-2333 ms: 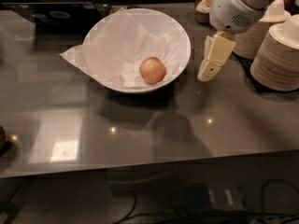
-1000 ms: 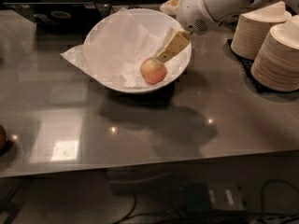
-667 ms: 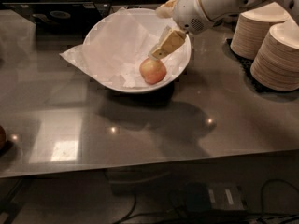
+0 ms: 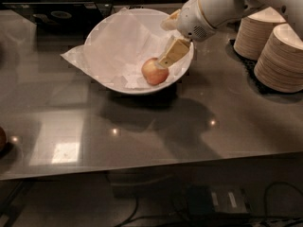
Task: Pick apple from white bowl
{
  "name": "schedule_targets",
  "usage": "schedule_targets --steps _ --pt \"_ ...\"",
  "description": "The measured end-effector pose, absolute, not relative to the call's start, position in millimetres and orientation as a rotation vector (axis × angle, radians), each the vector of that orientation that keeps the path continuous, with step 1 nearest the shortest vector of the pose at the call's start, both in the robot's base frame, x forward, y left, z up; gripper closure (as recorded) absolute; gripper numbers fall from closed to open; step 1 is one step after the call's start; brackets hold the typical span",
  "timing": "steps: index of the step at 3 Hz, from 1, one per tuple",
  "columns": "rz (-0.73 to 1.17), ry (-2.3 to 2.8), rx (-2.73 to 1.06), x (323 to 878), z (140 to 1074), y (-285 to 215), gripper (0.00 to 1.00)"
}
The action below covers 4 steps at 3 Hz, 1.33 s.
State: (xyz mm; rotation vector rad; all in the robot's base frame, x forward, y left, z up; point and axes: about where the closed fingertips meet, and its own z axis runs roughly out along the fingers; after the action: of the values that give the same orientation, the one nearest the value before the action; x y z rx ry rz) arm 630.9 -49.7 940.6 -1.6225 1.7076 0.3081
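Observation:
The apple [image 4: 154, 72] is pale yellow-orange with a red blush. It lies in the right half of the white bowl [image 4: 102, 74], on the crumpled white paper that lines it. My gripper [image 4: 166, 45] reaches into the bowl from the upper right on a white arm. It is open. The lower beige finger [image 4: 173, 52] slants down and its tip touches the apple's upper right side. The other finger [image 4: 169, 21] shows higher up by the bowl's far rim. The apple is not between the fingers.
Two tall stacks of beige paper bowls [image 4: 280, 56] stand on a black mat at the right, close to my arm. A dark brownish round object [image 4: 2, 139] sits at the table's left edge. A black appliance [image 4: 59, 16] stands behind the bowl. The table's front edge runs along the bottom.
My gripper has moved left from outside the bowl's right side, over the rim, and down into the bowl until it reached the apple. The apple and the bowl have not moved.

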Motion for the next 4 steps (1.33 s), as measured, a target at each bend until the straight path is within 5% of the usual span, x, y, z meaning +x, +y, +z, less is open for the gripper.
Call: schedule_targets --steps 4 --pt "0.419 1.737 -1.811 624.3 887.5 -10.3 0.29"
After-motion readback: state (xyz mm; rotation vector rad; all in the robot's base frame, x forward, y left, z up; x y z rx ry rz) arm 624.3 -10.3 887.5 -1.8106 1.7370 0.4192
